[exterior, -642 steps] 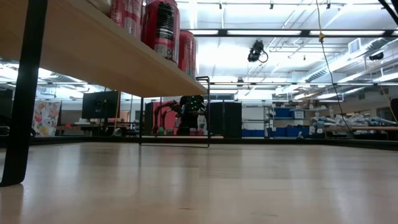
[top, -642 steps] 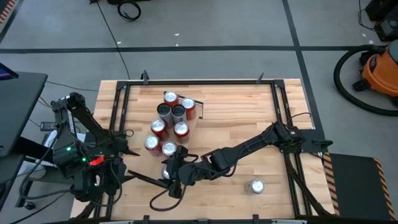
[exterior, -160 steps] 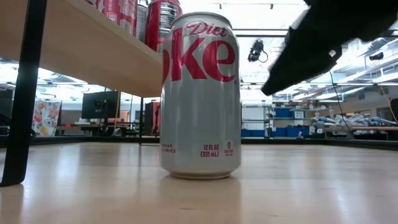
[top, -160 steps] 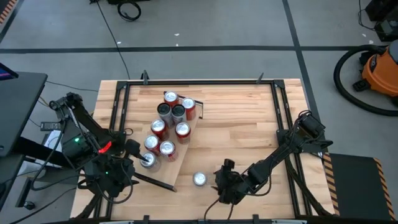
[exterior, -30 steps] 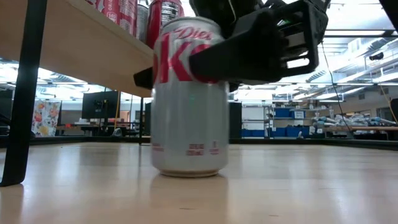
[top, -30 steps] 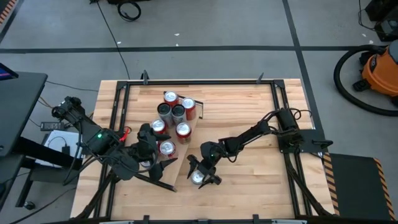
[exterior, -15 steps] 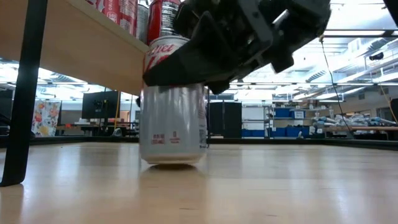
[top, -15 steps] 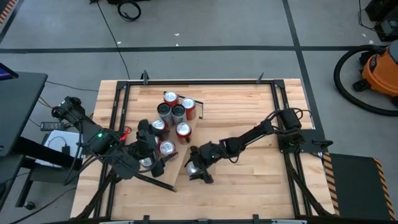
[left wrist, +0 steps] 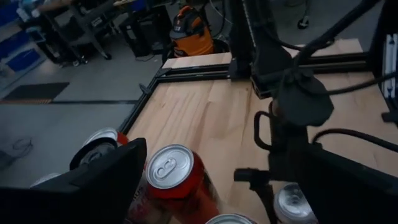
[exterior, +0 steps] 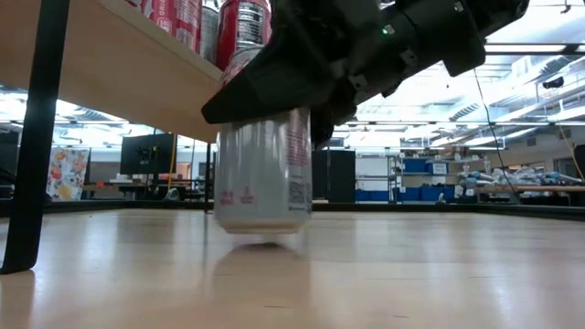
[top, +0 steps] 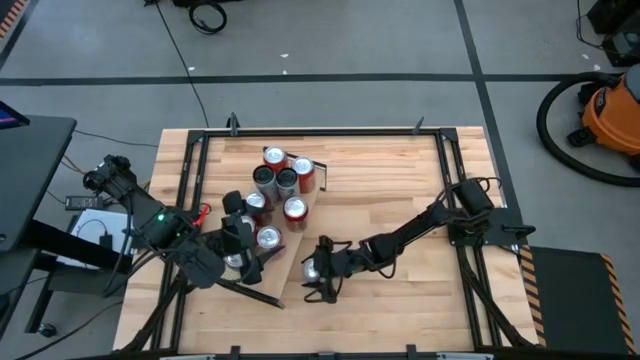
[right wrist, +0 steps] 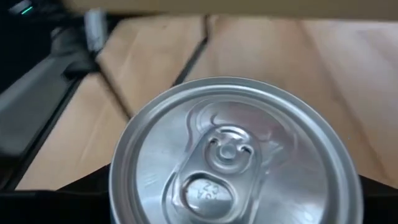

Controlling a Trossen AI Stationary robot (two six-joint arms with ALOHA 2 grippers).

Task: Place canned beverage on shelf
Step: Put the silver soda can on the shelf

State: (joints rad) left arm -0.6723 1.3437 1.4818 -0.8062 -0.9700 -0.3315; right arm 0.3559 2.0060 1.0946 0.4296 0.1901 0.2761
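A silver Diet Coke can (top: 313, 268) stands upright near the table's front middle, with my right gripper (top: 316, 272) shut on it. The shelf (top: 288, 258), a pale plank on dark legs, runs from the far middle toward the near left. It carries several red and dark cans (top: 285, 182). In the low view the shelf (exterior: 119, 73) passes overhead at the left. My left gripper (top: 240, 255) hangs open over the shelf's near end, its fingers wide on either side of a red can (left wrist: 177, 177) below it. My right gripper pinches the silver can between its two fingers on the upper part of its wall (exterior: 265, 128), just under the rim. The fingers (exterior: 274, 87) come from the table's right, slanting down. The can stays upright, its base (exterior: 263, 228) at or barely above the tabletop.
A black frame (top: 320, 132) borders the tabletop. Bare wood (top: 400, 190) lies on the right half. An orange vacuum (top: 610, 110) stands on the floor beyond the right edge. A shelf leg (exterior: 37, 137) stands at the left in the low view.
My right gripper has rolled and carried the silver can a little toward the shelf and the table's far side. The can has turned about, its label now facing away, and its base has risen slightly. My left gripper has risen and moved over toward the shelf.
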